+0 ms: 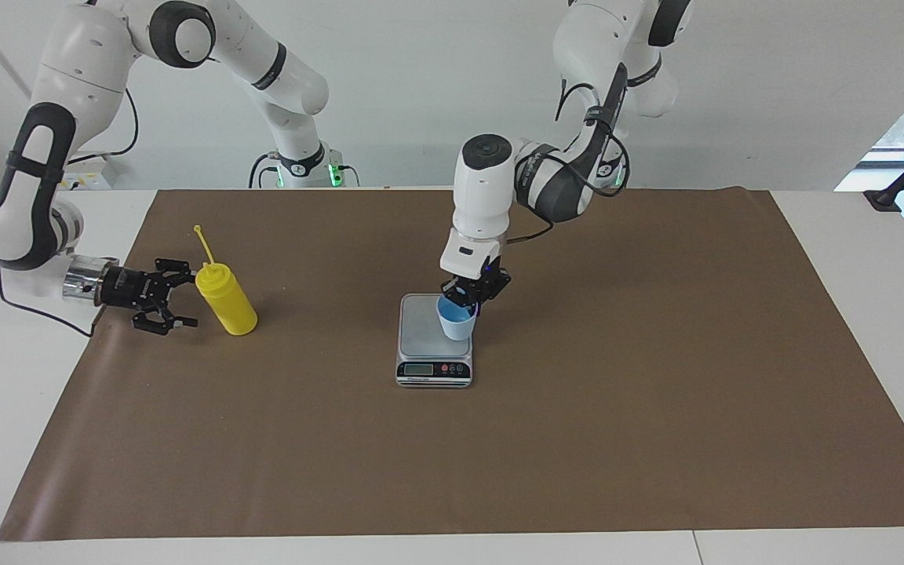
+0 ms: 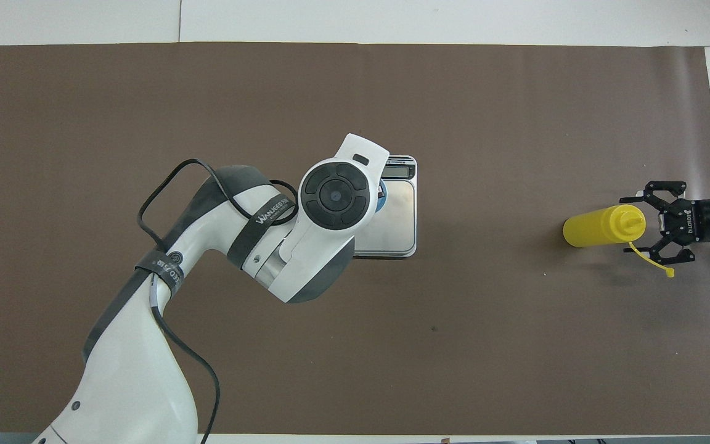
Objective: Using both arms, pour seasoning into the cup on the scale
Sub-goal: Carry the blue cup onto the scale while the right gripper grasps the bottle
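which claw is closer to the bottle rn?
Right. The right claw is open right beside the bottle, its fingers flanking the neck. The left claw is over the scale, on the cup.

white arms w/ black joints, black cables, blk grippers.

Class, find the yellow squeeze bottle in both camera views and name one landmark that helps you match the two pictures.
Facing view: the yellow squeeze bottle stands at the picture's left, on the brown mat, between the open fingers of the right gripper.
Overhead view: the bottle is at the picture's right edge, by the same gripper.
Shared landmark: the scale at the mat's middle, bearing the cup.
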Tool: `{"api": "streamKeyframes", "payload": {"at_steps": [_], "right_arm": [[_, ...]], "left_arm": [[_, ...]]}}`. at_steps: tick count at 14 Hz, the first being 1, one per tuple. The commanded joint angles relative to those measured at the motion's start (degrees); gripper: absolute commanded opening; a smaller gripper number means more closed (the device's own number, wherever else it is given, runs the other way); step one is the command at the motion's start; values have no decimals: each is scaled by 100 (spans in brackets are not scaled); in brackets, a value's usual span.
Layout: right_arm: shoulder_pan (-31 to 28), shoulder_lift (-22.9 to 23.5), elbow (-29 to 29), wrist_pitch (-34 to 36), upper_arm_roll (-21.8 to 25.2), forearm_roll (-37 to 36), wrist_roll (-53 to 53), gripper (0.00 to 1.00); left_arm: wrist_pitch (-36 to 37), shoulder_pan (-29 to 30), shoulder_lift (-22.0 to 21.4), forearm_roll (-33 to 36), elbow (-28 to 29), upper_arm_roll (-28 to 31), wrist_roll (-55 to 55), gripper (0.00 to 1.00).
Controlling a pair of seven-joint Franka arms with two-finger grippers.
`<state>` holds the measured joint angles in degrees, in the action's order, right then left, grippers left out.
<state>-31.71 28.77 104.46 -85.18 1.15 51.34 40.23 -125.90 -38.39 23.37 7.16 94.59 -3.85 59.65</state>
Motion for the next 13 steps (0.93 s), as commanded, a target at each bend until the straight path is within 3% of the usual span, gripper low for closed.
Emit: {"api": "streamKeyframes", "payload": {"at_steps": [1, 3, 4, 5, 8, 10, 11, 12, 13], "right_arm": [[-10, -258, 417, -174, -19, 201, -103, 100], [103, -284, 487, -174, -19, 262, -251, 100], [130, -301, 557, -209, -10, 324, -313, 100], [139, -328, 636, -279, -19, 342, -392, 100], [279, -363, 830, -490, -19, 500, -533, 100], [297, -381, 900, -587, -19, 500, -568, 100], [297, -381, 901, -648, -19, 509, -577, 87], [332, -381, 901, -710, -19, 509, -569, 62], [437, -372, 909, -745, -10, 640, -569, 22]], "left_arm": [[128, -195, 203, 128, -310, 86, 108, 0], [-48, -204, 194, 102, -117, 78, 82, 0], [4, -204, 185, 75, -81, 69, 73, 9], [-4, -213, 159, 84, 15, 69, 56, 99], [48, -204, -148, 75, 139, 51, 29, 100], [101, -134, -595, 75, 331, 60, 29, 100], [240, -64, -797, 66, 454, 69, 20, 100], [329, 145, -991, 75, 568, 60, -49, 100], [338, 347, -1193, 66, 787, 51, -337, 100]]}}
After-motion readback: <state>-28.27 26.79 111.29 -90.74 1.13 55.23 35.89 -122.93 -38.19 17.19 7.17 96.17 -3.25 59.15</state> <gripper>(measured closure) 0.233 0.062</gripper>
